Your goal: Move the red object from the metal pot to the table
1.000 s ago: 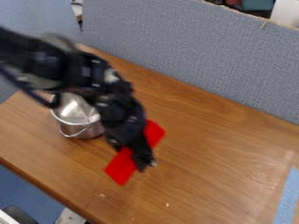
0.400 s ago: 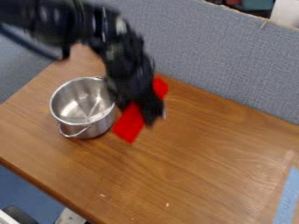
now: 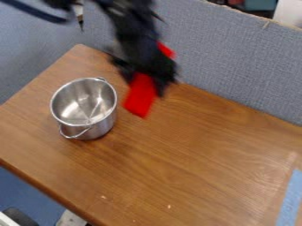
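Observation:
The red object (image 3: 140,95) is a bright red block that hangs tilted in the air, above the table (image 3: 200,168) and just right of the metal pot (image 3: 85,108). My gripper (image 3: 151,69) is a dark, motion-blurred shape right above the block. It points down and is shut around the block's middle. The exact stand of its jaws is smeared. The shiny pot stands upright on the left part of the brown wooden table, and its inside shows only bare steel.
A grey-blue fabric wall (image 3: 230,53) runs behind the table's far edge. The table's front edge crosses the lower left, and its right edge (image 3: 292,181) lies near the frame's border.
The gripper has risen and moved toward the back wall, carrying the red block up from just above the tabletop in front of the pot to beside the pot's far right. The pot stayed put.

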You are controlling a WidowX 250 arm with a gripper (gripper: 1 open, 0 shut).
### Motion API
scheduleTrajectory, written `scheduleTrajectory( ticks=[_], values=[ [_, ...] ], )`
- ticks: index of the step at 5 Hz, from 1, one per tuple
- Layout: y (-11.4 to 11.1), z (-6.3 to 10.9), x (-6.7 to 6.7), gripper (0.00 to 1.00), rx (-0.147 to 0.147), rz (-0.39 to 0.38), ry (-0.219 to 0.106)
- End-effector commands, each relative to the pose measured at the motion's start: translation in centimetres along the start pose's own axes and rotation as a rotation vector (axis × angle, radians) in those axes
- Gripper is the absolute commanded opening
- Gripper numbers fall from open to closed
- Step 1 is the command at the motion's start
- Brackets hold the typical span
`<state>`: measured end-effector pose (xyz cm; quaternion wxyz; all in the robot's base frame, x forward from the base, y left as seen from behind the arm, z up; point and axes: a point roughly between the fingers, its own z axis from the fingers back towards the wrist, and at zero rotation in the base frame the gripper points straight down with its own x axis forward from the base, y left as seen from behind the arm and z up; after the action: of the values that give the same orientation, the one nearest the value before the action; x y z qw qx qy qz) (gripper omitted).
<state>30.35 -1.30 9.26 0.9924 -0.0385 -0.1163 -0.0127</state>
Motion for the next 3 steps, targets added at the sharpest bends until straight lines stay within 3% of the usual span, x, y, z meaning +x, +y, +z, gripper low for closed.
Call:
scheduleTrajectory(
  ticks=[1,2,3],
  values=[
    [-4.4,-3.6,3.0,0.00,0.034,-0.082,0.006],
    [-6.6,-6.8,3.2,0.00,0.057,-0.213,0.055],
    [-2.5,-5.9,3.1,0.00,0.061,-0.209,0.049]
  ],
)
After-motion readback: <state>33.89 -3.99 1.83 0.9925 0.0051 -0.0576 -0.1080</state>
